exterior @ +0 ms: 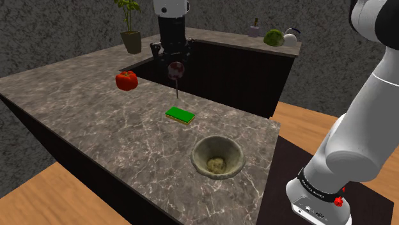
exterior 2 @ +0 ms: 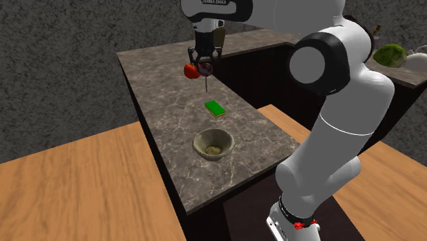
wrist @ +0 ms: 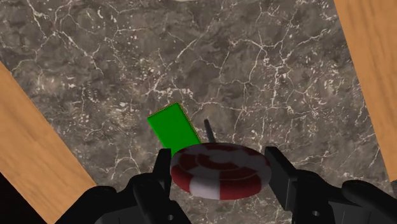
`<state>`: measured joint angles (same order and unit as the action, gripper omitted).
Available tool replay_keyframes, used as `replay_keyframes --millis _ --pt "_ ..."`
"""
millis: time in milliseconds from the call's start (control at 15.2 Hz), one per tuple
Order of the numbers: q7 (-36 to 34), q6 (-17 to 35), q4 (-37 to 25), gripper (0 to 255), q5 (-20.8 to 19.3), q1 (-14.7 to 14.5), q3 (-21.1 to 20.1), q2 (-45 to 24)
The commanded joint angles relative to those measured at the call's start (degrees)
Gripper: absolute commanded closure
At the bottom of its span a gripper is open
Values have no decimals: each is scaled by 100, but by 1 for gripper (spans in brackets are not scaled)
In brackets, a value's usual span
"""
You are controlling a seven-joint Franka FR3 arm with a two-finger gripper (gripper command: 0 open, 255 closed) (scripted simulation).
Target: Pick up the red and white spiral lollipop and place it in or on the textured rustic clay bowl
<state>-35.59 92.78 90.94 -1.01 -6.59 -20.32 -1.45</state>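
My black gripper (exterior: 174,64) hangs above the marble counter, shut on the red and white spiral lollipop (exterior: 175,69), whose stick points down toward the counter. In the wrist view the lollipop's disc (wrist: 220,169) sits clasped between the two fingers (wrist: 278,170). The second exterior view has the gripper (exterior 2: 204,63) with the lollipop (exterior 2: 204,68) high over the counter's far part. The clay bowl (exterior: 217,156) rests near the counter's near corner, well apart from the gripper, with a pale lump inside; it also appears as the bowl (exterior 2: 213,144).
A green sponge (exterior: 180,115) lies on the counter between gripper and bowl. A red pepper (exterior: 126,80) sits toward the shoulder view's left. A potted plant (exterior: 131,25), a green vegetable (exterior: 273,38) and a kettle stand on the far counter. Wooden floor surrounds the counter.
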Motion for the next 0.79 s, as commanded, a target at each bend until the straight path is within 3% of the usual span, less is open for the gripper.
replay_keyframes --millis 0,726 --pt "-17 55 504 255 166 -6 -15 479" --pt "-177 -280 2320 255 935 -339 -22 2753"
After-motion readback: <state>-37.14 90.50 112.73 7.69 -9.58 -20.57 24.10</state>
